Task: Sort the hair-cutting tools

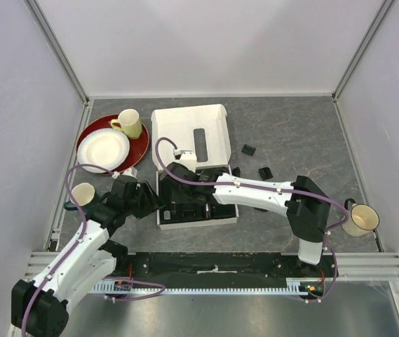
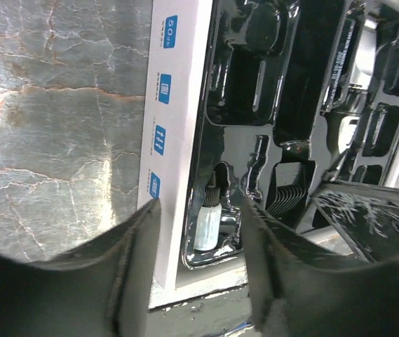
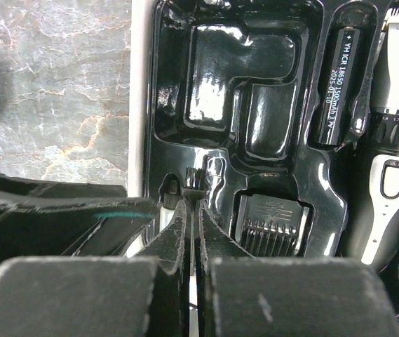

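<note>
Brush, thin and black, is held above the black tray, with the right gripper pinched together on its stem. The clipper lies in the same tray. The box holding the tray sits mid-table by the near edge. The left gripper, fingers apart, hovers by its side wall. A comb attachment lies loose beyond the box.

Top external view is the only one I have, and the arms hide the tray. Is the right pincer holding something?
Observer: The right pincer is shut to a thin slit. A small brush shows its head just past the tips, but whether it is gripped I cannot tell.
Operator: Is the main tool stored yet?
Observer: Yes, the clipper lies in its slot of the tray, beside a battery.
Operator: And the other arm?
Observer: The left pincer is open, its fingers in the air by the white wall of the box.
</note>
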Controlling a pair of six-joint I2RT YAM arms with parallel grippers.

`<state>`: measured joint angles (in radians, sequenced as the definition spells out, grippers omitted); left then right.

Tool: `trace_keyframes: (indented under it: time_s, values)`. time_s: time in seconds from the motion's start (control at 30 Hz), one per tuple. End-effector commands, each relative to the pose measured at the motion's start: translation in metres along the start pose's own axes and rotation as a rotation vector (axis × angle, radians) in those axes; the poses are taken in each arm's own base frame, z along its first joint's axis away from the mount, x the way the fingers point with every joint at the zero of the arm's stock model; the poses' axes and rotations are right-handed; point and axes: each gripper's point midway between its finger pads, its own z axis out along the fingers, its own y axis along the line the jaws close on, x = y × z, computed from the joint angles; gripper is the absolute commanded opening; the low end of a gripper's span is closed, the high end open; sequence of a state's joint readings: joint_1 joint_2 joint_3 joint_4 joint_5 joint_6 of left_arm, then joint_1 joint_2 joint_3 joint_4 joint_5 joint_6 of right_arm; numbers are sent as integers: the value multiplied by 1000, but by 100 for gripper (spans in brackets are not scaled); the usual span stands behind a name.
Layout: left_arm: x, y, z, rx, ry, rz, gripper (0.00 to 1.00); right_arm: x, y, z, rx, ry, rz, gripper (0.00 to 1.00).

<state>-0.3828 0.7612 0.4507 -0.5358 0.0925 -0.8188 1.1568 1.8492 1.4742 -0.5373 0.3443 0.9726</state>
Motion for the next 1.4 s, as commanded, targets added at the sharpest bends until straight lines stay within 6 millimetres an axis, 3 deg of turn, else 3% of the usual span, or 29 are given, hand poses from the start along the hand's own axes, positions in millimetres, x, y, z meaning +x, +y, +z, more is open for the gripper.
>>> trace_keyframes:
  time_s: [0.0,0.13,0.37,0.57,1.03,1.37]
  values:
    - [-9,-9,-10,29,-39,26,61,-3,11,2,-18,-8,-24,0]
    - [-20,-7,-17,-15,-73,18,70,3,10,8,-1,3,-38,0]
    - [-47,-20,-46,-35,-150,81,74,12,8,14,21,7,-59,0]
    - [-58,-21,-62,-55,-183,156,75,15,3,17,43,1,-66,0]
    - [-68,-2,-63,-172,-220,184,77,24,-7,28,86,-1,-72,0]
    - [-68,-1,-60,-174,-223,185,77,30,-7,28,85,11,-66,0]
